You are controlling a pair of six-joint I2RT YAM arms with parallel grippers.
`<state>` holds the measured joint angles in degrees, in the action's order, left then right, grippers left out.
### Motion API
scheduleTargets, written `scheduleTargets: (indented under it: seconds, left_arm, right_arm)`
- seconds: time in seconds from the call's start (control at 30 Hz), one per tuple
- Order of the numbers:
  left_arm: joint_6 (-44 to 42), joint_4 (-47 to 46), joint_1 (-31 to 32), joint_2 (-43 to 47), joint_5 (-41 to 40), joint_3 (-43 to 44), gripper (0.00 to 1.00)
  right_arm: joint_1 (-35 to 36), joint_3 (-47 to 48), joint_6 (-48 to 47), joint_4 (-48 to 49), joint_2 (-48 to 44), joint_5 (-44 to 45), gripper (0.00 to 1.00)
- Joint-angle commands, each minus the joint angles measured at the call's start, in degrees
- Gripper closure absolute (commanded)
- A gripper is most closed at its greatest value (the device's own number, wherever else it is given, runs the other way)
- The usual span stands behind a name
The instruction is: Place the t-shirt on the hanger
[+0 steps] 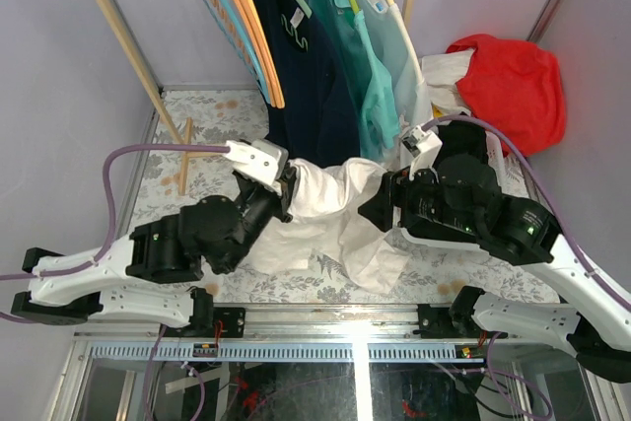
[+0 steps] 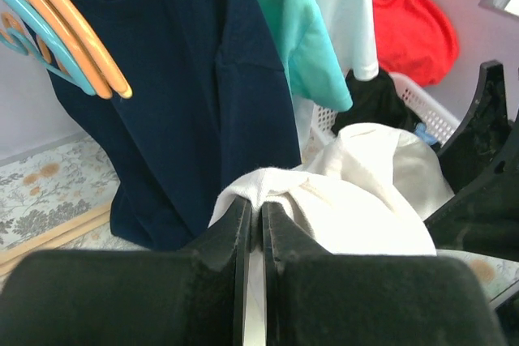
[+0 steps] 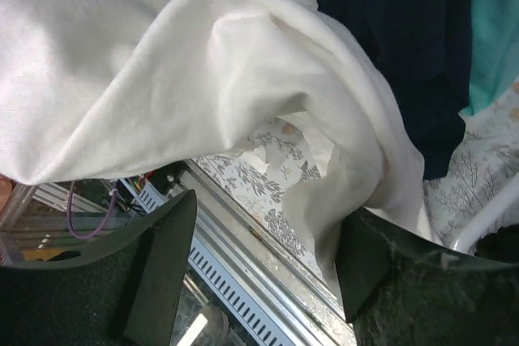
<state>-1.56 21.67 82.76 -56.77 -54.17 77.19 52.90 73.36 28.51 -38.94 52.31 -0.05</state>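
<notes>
Both arms reach high over the middle of the table (image 1: 202,113), the left gripper (image 1: 288,189) at 9 o'clock of the t-shirt (image 1: 325,214) and the right gripper (image 1: 380,206) at 3 o'clock. The wrinkled white cloth is slung between them and sags toward 6. Only the left wrist view shows its jaws pinched on a bunched fold; the right wrist view shows that one's jaws wide apart, with cloth draped across them unclamped.
</notes>
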Motion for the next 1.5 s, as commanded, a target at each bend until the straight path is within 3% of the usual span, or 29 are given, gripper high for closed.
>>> scheduleTargets:
  seconds: [0.0,0.37,0.47,0.73,0.87,1.03,1.47]
  left_arm:
    - [3.86,5.02,-0.47,-1.28,0.6,2.74,1.0]
    - [5.09,6.01,-0.57,-5.28,0.07,3.4,1.0]
    - [5.16,6.63,-0.82,-6.67,-0.09,4.0,1.0]
    - [6.23,7.86,-4.74,-10.08,3.3,6.5,1.0]
    - [5.41,8.63,-5.16,-12.43,4.14,9.7,1.0]
    - [5.24,10.83,-6.48,-15.58,4.99,13.74,1.0]
    - [6.05,11.65,-7.82,-18.67,7.01,17.2,1.0]
  right_arm:
    - [-0.05,-0.12,-0.36,-1.56,-1.69,0.92,0.27]
    - [-0.08,0.56,-2.12,-3.61,-5.45,-10.85,0.26]
    - [-0.04,0.28,-3.43,-5.18,-6.72,-13.99,0.21]
    - [-0.03,-1.02,-4.29,-7.9,-9.34,-13.04,0.19]
    - [-0.02,-4.59,-2.8,-1.82,-7.99,-14.46,0.23]
    - [0.12,-8.57,0.02,8.4,-5.62,-21.05,0.4]
    - [2.9,-7.65,-0.27,16.43,1.24,-6.81,0.31]
